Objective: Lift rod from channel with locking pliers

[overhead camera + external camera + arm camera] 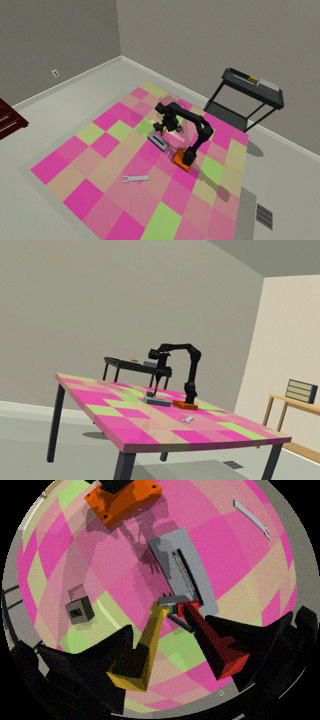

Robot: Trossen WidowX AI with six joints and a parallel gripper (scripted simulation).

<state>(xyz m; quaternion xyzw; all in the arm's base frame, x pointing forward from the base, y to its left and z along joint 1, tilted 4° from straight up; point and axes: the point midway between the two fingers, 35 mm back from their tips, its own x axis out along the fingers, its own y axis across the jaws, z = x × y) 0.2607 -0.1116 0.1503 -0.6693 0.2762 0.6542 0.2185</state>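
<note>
Patchwork desk beneath; pincer points down beside the slotted block, clasping the pliers.

The top view looks steeply down from high up and well back, taking in the whole arm, most of the tabletop and the floor; the pincer is small, near the middle. The exterior view sits low, beyond a tabletop corner, tilted, looking slightly down across the tabletop toward the pincer and a wall behind it. The wrist view is closest: a round, wide-angle look down past the pincer's fingers. All three share the slotted block beside the pincer and the orange base.
</note>
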